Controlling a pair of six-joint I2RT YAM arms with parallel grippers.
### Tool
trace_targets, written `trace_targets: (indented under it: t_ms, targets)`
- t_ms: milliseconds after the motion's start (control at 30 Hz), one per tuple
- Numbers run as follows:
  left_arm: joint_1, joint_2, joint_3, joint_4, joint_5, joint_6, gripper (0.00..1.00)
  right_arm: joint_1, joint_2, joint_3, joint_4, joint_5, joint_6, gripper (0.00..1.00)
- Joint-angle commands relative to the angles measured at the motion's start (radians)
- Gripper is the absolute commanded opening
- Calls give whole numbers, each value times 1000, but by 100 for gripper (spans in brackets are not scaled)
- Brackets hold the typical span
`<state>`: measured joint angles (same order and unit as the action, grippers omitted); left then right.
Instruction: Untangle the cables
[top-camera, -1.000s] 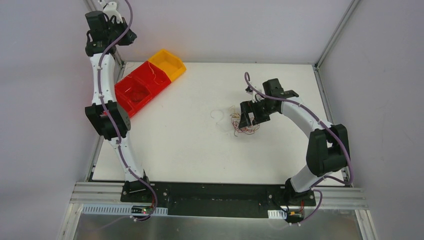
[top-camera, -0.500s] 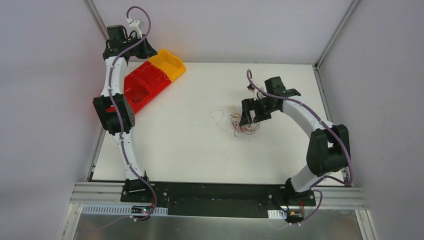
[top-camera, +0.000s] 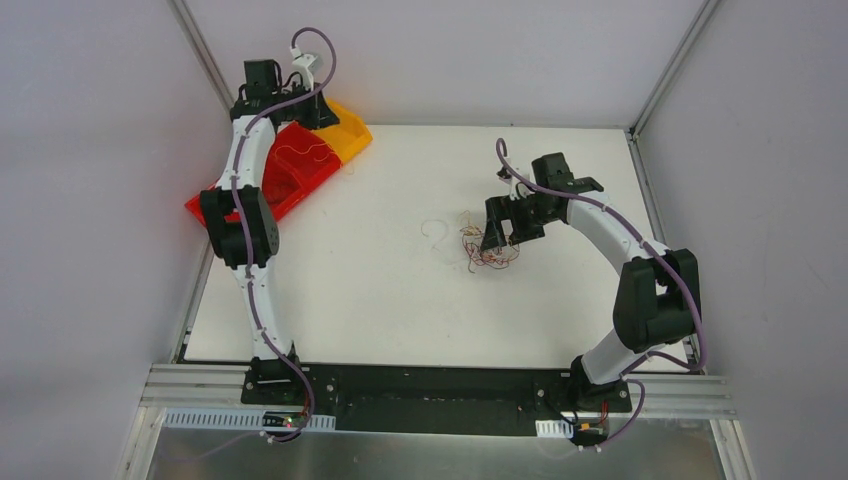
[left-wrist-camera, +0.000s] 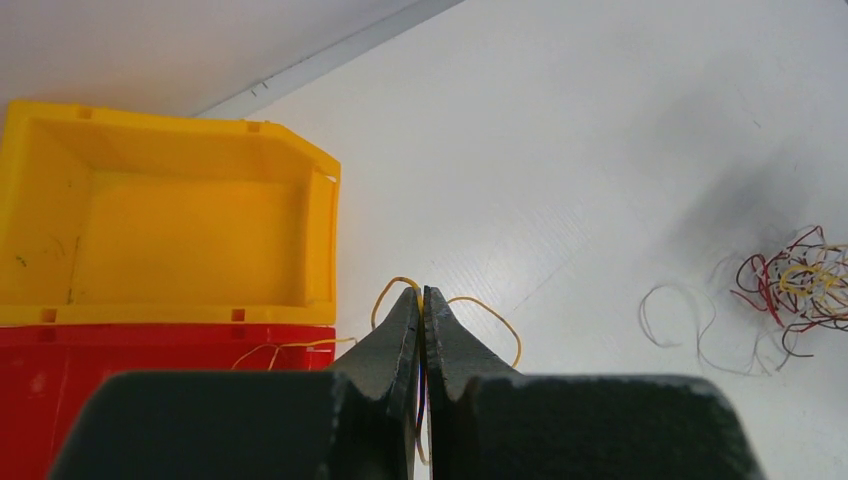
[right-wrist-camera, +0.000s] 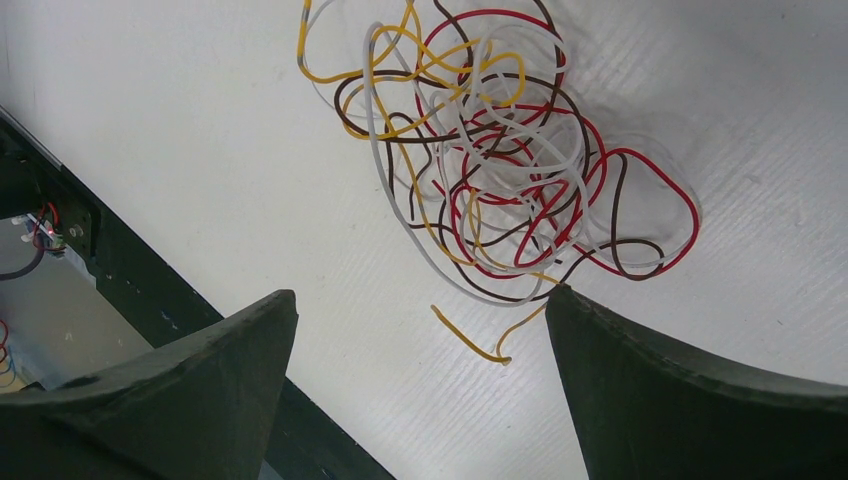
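Observation:
A ball of thin red, yellow, white and dark cables (top-camera: 484, 250) lies mid-table; it shows close up in the right wrist view (right-wrist-camera: 500, 160) and far right in the left wrist view (left-wrist-camera: 800, 285). A loose white strand (top-camera: 434, 232) lies left of it. My right gripper (right-wrist-camera: 420, 300) is open above the ball, its fingertips clear of the strands. My left gripper (left-wrist-camera: 421, 295) is shut on a thin yellow cable (left-wrist-camera: 490, 315), held above the table beside the yellow bin (left-wrist-camera: 150, 220). The left gripper is at the back left in the top view (top-camera: 318, 108).
A red bin (top-camera: 290, 170) adjoins the yellow bin (top-camera: 350, 128) at the back left; yellow strands lie in the red bin (left-wrist-camera: 270, 350). Metal frame posts stand at the table's back corners. The black base rail runs along the near edge (top-camera: 430, 385).
My left arm has swung right, from outside the table's back left corner to over the bins, carrying the yellow cable. The right gripper has barely moved.

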<state>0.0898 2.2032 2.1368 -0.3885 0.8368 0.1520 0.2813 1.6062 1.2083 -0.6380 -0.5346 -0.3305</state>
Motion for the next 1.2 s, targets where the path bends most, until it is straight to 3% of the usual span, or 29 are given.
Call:
trace_targets:
  t_ms: [0, 167, 400, 733, 1067, 1167]
  targets:
    - [11, -92, 4, -30, 19, 106, 0, -6, -2, 19, -14, -3, 6, 99]
    - [6, -125, 87, -30, 7, 119, 0, -6, 4, 26, -14, -3, 11, 99]
    - [19, -123, 148, -29, -178, 302, 0, -7, 24, 40, -6, -9, 28, 99]
    - [57, -20, 153, -14, -93, 153, 0, -6, 37, 58, -12, -1, 28, 99]
    - [170, 64, 83, 66, -18, -22, 0, -7, 28, 42, -14, 4, 30, 99]
    - [176, 60, 50, 69, -56, 25, 0, -8, 31, 50, -20, 8, 27, 99]
